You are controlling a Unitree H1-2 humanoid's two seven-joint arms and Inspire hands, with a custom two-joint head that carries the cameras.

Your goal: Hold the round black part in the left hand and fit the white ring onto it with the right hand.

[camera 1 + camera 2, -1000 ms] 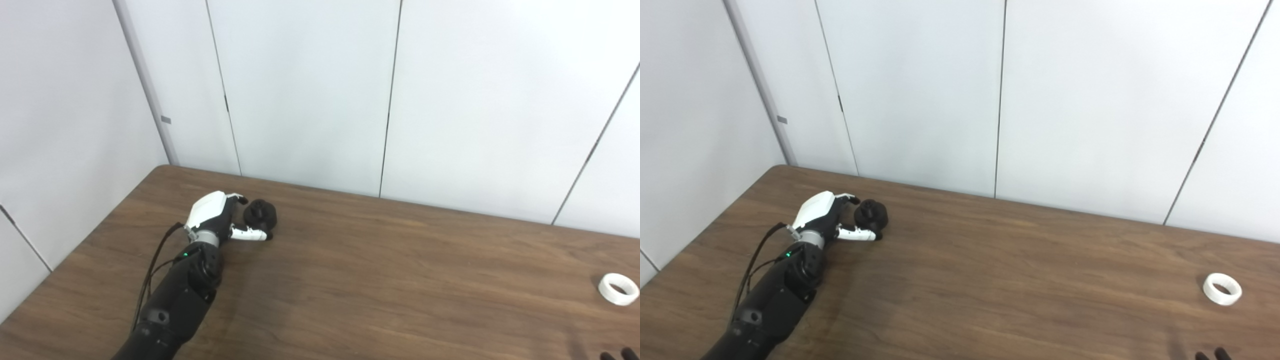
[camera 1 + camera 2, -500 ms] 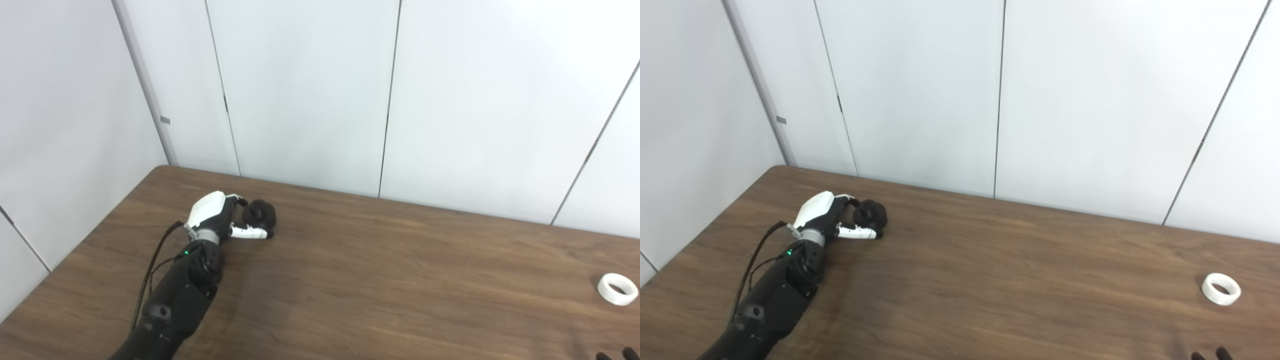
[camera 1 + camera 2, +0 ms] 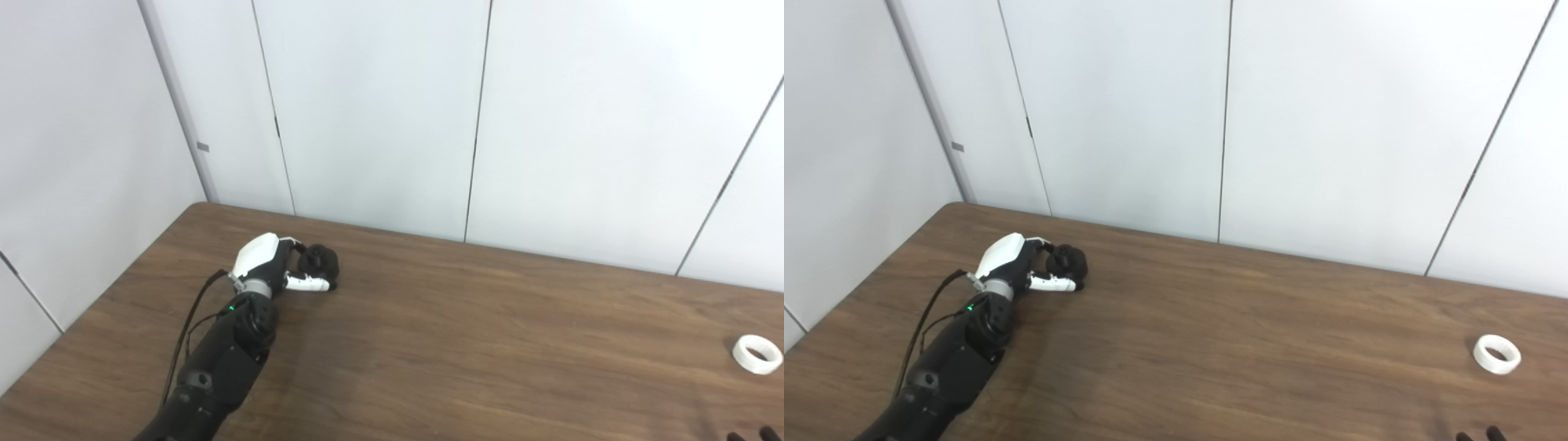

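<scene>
Brown wood table (image 3: 465,343), white panel walls (image 3: 367,116).

Bare wooden table (image 3: 465,343) stretches between the round black part (image 3: 320,262) and the white ring (image 3: 757,354) — nothing stands between. Wall panels (image 3: 380,110) close in just behind; fingertips, probably the right hand (image 3: 1476,436), edge the bottom corner.

The part (image 3: 318,262) is on the table (image 3: 429,343) at left, between the left hand's fingers. The ring (image 3: 757,354) is placed well apart, at far right.
</scene>
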